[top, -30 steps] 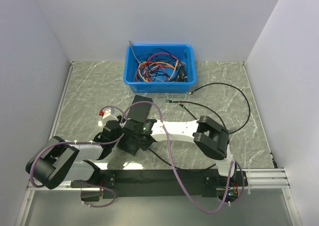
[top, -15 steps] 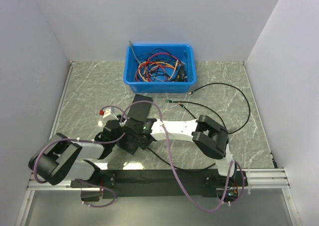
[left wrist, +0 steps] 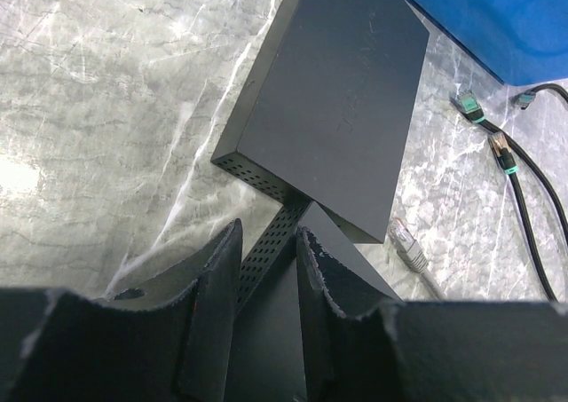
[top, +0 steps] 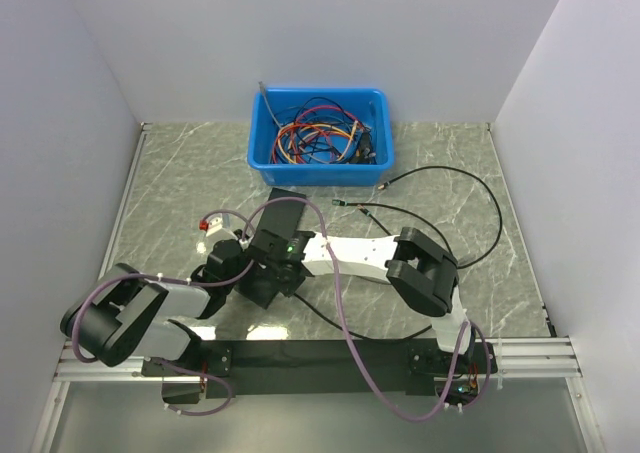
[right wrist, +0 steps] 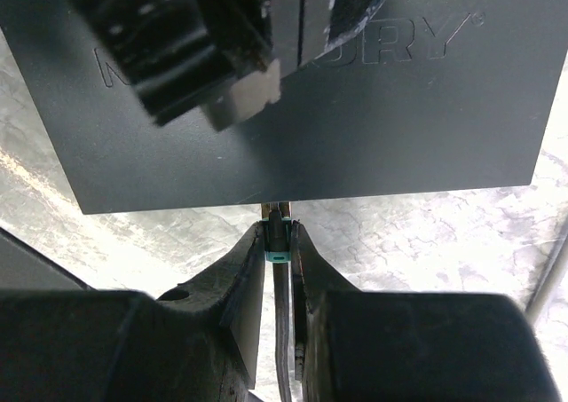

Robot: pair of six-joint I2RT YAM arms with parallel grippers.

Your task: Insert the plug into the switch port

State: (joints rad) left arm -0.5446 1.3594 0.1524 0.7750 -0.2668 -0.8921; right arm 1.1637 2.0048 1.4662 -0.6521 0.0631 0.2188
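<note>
Since a second ago the left claw [left wrist: 266, 235] has drawn its fingers closer together, and the right arm's wrist has edged slightly farther from the bases, over the switch [top: 286, 202]. The left claw now straddles the switch's vented side edge at a far corner, one finger on each side; whether the fingers actually press it I cannot tell. The right claw [right wrist: 278, 231] is clenched on the plug [right wrist: 278, 254], with the teal boot nipped between its fingertips and the cable trailing back under the claw. The plug's tip pokes just ahead of that claw, right at the near edge of the switch, which rests on the worktop [top: 170, 173]. A loose cable end [left wrist: 406, 242] lies to the right of the left claw, beside the switch.
</note>
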